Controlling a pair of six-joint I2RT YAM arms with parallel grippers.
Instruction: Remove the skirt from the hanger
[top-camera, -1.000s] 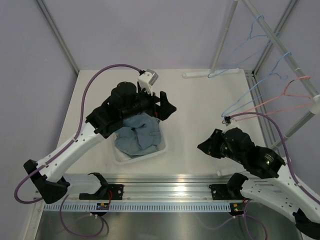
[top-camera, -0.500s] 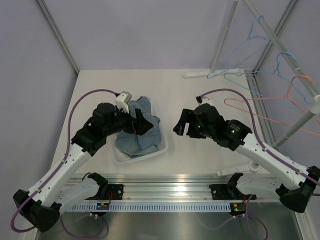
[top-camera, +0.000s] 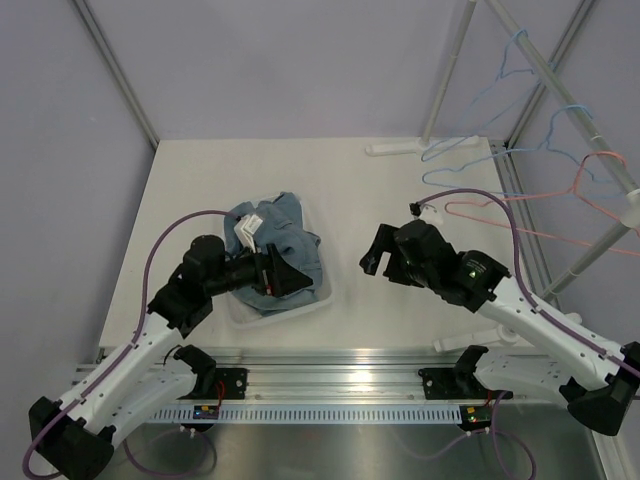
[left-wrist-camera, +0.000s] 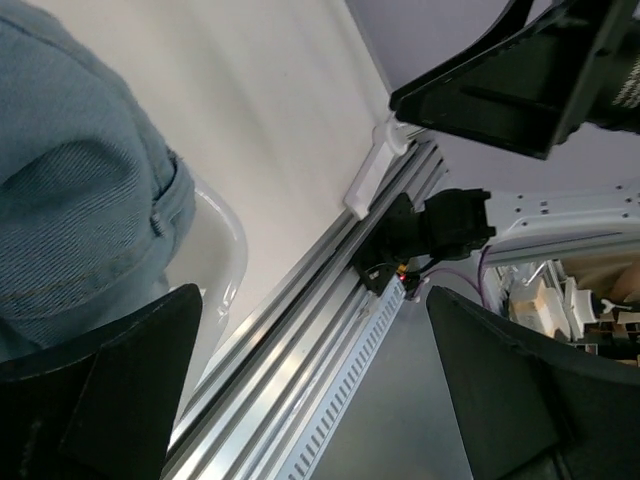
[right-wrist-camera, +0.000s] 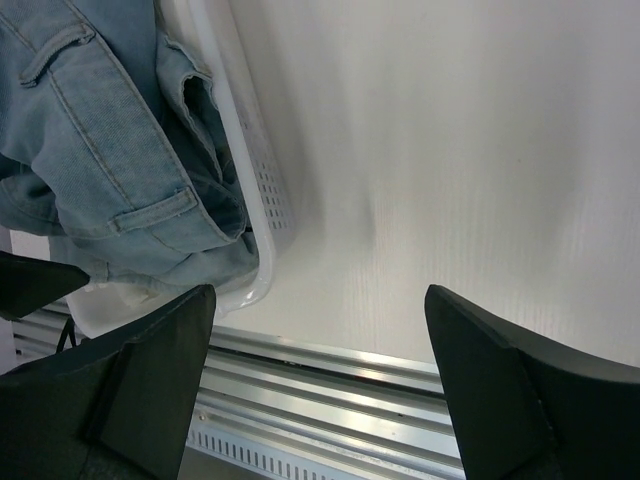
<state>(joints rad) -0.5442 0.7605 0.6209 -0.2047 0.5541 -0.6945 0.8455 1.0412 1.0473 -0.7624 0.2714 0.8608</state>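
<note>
The denim skirt (top-camera: 278, 240) lies bunched in a white basket (top-camera: 322, 295) left of the table's middle, off any hanger. It also shows in the right wrist view as the skirt (right-wrist-camera: 100, 150), and in the left wrist view as the skirt (left-wrist-camera: 70, 200). My left gripper (top-camera: 283, 278) hovers open over the basket's near right side, holding nothing. My right gripper (top-camera: 380, 265) stands open and empty over bare table to the right of the basket. A bare pink hanger (top-camera: 450, 207) hangs from the rail at the right.
Blue wire hangers (top-camera: 470, 178) hang beside the pink one from a slanted rail (top-camera: 600, 250) along the right edge. A metal rail (top-camera: 330, 375) runs along the near table edge. The basket rim (right-wrist-camera: 235, 150) lies just left of my right fingers.
My right arm shifted slightly left over the table and its jaws opened. My left arm drew back toward the near edge over the basket. The hangers shifted.
</note>
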